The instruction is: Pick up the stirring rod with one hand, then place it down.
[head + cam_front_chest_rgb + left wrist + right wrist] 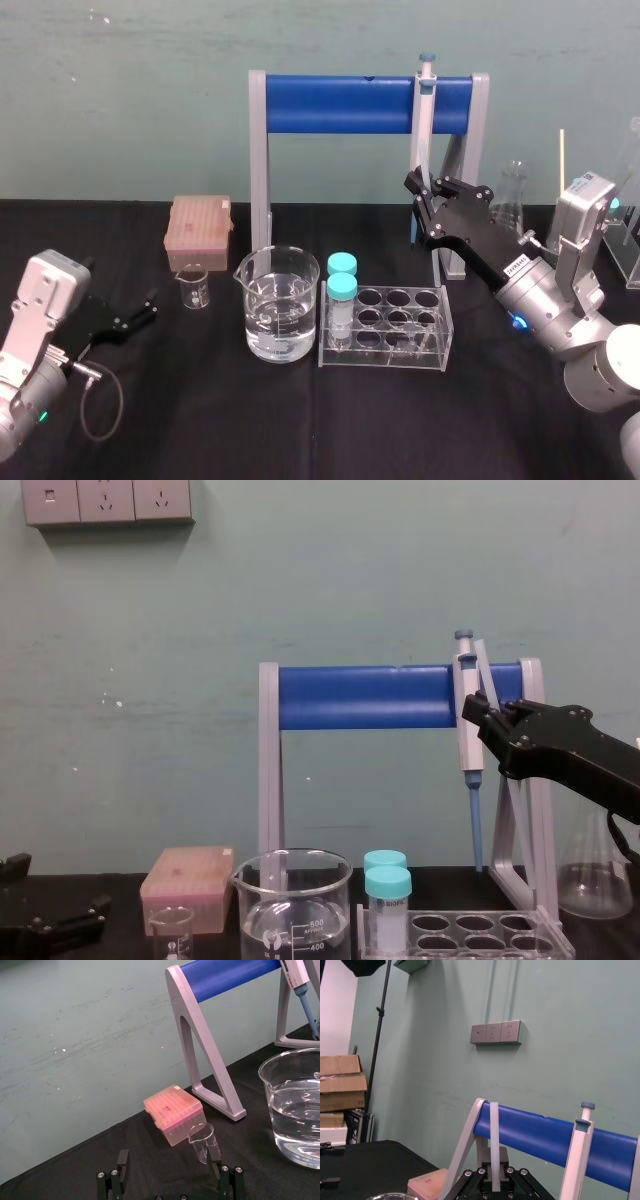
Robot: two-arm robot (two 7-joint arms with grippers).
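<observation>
The right end effector (416,190) was clamped on the rod (494,1130), just beside the pipette (466,710). It should probably clear the pipette, then lower gently to the worktop (200,420). The left end effector (140,312) sat open, well left of the pipette.

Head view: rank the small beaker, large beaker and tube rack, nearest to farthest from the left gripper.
1. Small beaker, just right of the left gripper.
2. Large beaker, centre.
3. Tube rack, right of centre.
Right gripper, raised, holds the stirring rod.
</observation>
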